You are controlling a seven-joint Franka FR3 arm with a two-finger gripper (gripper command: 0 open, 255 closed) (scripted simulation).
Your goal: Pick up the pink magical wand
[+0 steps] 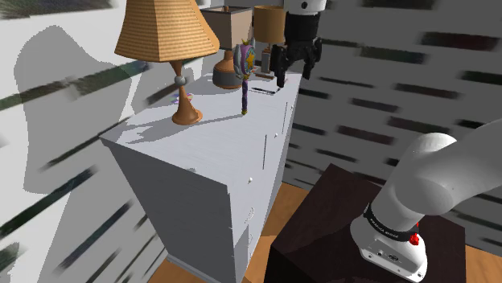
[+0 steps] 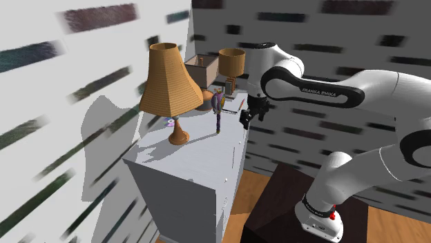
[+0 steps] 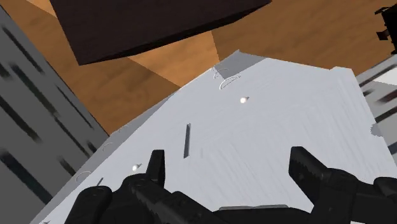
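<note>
Approach step, we judge: the purplish wand [image 1: 244, 74] stands, seemingly upright, atop the white dresser [image 1: 201, 137] beside the large lamp [image 1: 165, 44], and the downward-pointing gripper [image 1: 292, 72], jaws wide apart and empty, hangs near it over the front edge; next we need to shift across and close on its shaft.
</note>
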